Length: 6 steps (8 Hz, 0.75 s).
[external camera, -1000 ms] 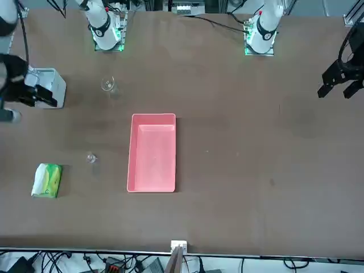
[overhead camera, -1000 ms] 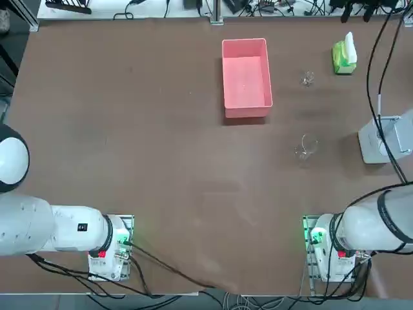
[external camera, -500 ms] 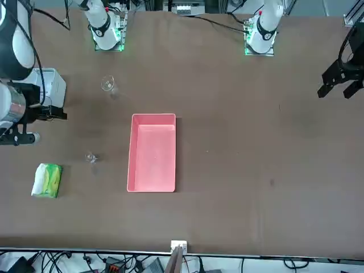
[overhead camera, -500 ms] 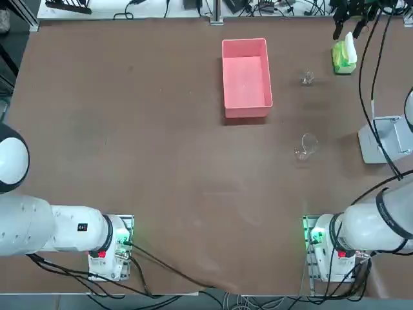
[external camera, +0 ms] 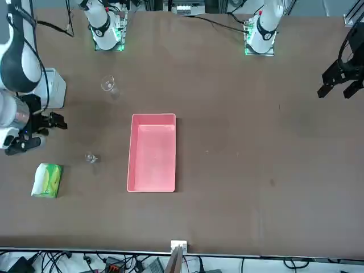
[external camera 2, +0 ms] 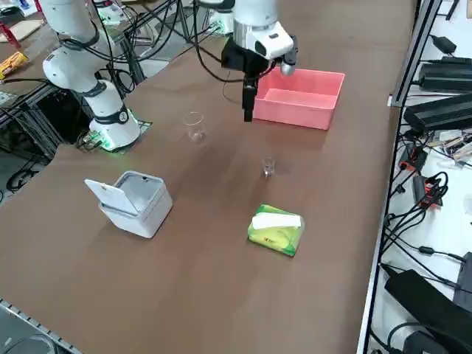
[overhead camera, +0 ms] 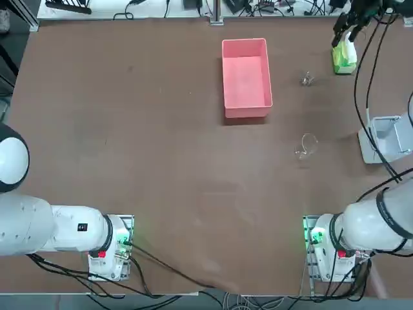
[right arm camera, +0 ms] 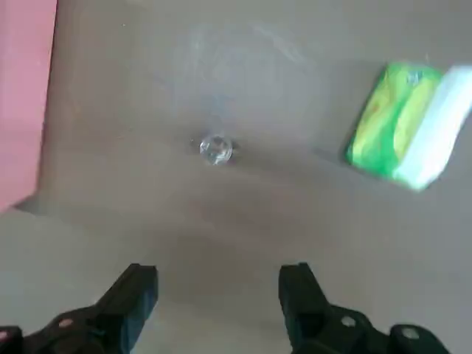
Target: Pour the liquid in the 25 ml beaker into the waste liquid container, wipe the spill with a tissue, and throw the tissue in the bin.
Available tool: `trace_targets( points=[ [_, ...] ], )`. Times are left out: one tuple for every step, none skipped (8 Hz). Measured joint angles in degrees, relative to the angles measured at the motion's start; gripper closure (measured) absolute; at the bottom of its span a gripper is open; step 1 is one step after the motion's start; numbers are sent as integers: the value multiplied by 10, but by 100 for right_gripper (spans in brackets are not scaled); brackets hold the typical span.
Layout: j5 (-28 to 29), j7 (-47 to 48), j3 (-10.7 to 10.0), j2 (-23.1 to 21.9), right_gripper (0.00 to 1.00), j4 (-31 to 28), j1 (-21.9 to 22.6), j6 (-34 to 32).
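Brown table (overhead camera: 161,161), upright 25 ml beaker (right arm camera: 215,150)

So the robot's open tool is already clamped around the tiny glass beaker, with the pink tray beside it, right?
Not quite. In the right wrist view the open tool is empty, above the table and apart from the tiny beaker. The pink tray does lie beside it.

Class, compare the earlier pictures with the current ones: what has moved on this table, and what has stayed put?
The right gripper has swung out from beside the bin toward the 25 ml beaker and tissue pack, open and empty. Both beakers, pink waste liquid container, pack and bin stayed put.
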Motion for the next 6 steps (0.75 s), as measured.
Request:
trace_targets(
  points=[
    [11,-61,0,-1,0,-28,-11,45],
    [41,-133,-1,-2,0,-55,-26,84],
    [82,-211,-1,-2,0,-80,-43,113],
    [124,-292,-2,-2,0,-101,-57,134],
    [160,-369,-3,-2,0,-114,-69,144],
    [199,-446,-3,-2,0,-122,-78,145]
  ],
)
